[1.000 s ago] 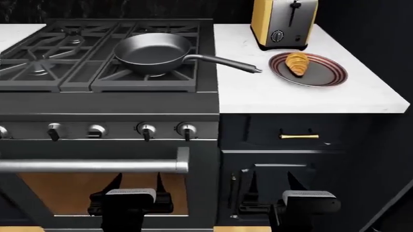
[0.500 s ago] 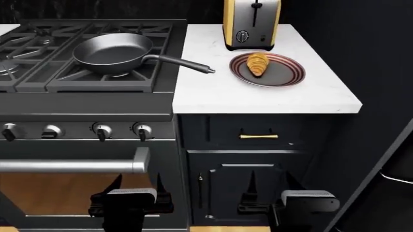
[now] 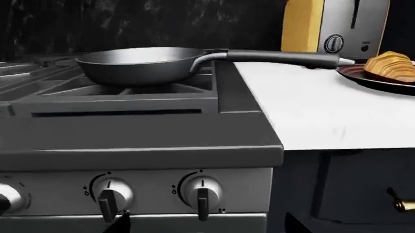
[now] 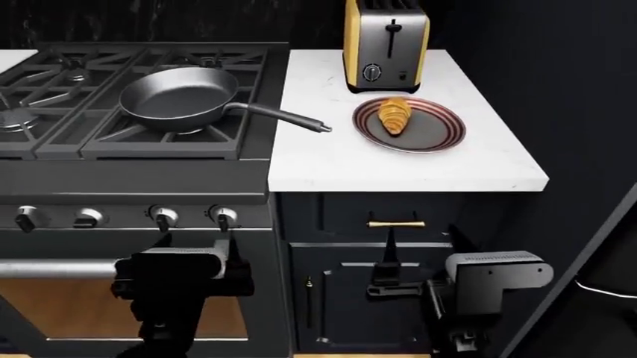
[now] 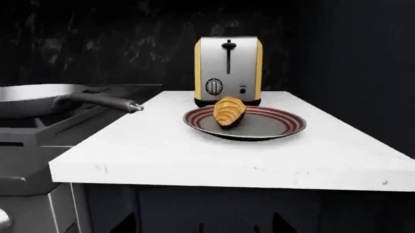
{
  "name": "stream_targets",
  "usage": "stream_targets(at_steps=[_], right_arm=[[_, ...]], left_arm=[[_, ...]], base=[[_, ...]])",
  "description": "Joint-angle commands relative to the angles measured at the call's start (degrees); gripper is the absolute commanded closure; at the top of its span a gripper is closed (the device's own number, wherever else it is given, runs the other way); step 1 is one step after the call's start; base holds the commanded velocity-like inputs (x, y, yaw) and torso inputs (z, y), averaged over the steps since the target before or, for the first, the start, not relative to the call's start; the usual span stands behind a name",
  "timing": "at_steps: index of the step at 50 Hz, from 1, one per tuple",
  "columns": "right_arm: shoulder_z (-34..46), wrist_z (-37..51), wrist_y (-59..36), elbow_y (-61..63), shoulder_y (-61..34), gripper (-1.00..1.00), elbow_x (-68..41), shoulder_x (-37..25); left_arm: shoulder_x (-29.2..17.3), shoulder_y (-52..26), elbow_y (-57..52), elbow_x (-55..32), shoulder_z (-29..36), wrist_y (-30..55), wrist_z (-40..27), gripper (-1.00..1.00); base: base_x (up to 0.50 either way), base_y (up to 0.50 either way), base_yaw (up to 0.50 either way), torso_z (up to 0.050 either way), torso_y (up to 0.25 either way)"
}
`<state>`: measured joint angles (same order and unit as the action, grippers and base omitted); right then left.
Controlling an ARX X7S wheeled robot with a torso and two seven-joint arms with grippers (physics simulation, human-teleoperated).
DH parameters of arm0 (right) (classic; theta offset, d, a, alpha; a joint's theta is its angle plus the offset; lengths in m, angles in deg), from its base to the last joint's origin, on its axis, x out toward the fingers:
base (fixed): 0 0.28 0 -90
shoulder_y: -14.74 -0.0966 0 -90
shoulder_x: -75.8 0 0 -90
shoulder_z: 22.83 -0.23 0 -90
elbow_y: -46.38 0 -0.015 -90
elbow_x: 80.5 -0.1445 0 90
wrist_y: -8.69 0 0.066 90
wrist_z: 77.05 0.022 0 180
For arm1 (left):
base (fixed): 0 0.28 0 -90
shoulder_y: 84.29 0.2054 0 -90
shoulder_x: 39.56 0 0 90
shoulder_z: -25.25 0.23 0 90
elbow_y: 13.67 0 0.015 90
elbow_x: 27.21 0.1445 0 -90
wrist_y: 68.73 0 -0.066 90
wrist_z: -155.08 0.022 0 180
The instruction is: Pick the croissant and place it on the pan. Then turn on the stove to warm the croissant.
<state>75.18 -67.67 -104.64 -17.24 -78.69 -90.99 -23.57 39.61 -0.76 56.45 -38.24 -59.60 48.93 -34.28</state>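
Note:
The croissant (image 4: 395, 115) lies on a dark plate with red rings (image 4: 436, 134) on the white counter, right of the stove (image 4: 139, 168). The dark grey pan (image 4: 177, 95) sits on the stove's right front grate, its handle reaching over the counter. My left gripper (image 4: 197, 245) is open and empty in front of the stove's silver knobs (image 4: 224, 217). My right gripper (image 4: 423, 242) is open and empty in front of the cabinet, below the counter edge. The right wrist view shows the croissant (image 5: 228, 111) ahead and above the gripper; the left wrist view shows the pan (image 3: 139, 65) and the croissant (image 3: 391, 67).
A yellow-sided toaster (image 4: 386, 45) stands behind the plate. A cabinet drawer with a brass handle (image 4: 396, 223) is under the counter (image 4: 329, 160). A dark wall stands to the counter's right. The steel oven handle (image 4: 50, 268) runs below the knobs.
The view first shifted right, so the stove slid left. Then both grippers rose from low by the oven door and cabinet to just under the knobs and drawer.

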Motion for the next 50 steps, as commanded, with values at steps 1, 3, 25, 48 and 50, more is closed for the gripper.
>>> stream_targets(at_steps=[1, 3, 25, 48, 50], right_arm=[[-3.4, 2.0, -29.2, 24.2, -7.4, -1.0, -8.8, -2.6], [-4.0, 2.5, -36.7, 28.2, -10.6, -1.0, -11.2, -3.1], [1.1, 77.6, -38.8, 26.2, -48.7, -1.0, -110.1, -32.3], [6.5, 75.6, -28.1, 24.4, -50.2, -1.0, -109.7, -39.0], [6.1, 75.2, -27.7, 24.6, -49.6, -1.0, -109.6, -39.2]], left_arm=[[-5.4, -7.0, -19.7, -7.3, -3.3, 24.2, 0.6, -1.0], [-5.4, -9.8, -21.6, -9.9, -5.6, 29.4, 0.7, -1.0], [-12.2, -20.7, -35.8, -52.2, -27.5, 62.2, -9.6, -1.0], [-17.2, -28.0, -29.4, -65.1, -25.0, 57.4, -22.6, -1.0], [-17.3, -28.2, -29.1, -65.5, -24.8, 57.3, -23.1, -1.0]], base=[[0.0, 0.0, 0.0, 0.05, 0.0], [0.0, 0.0, 0.0, 0.05, 0.0], [0.0, 0.0, 0.0, 0.041, 0.0], [0.05, 0.0, 0.0, 0.0, 0.0], [0.49, 0.0, 0.0, 0.0, 0.0]])
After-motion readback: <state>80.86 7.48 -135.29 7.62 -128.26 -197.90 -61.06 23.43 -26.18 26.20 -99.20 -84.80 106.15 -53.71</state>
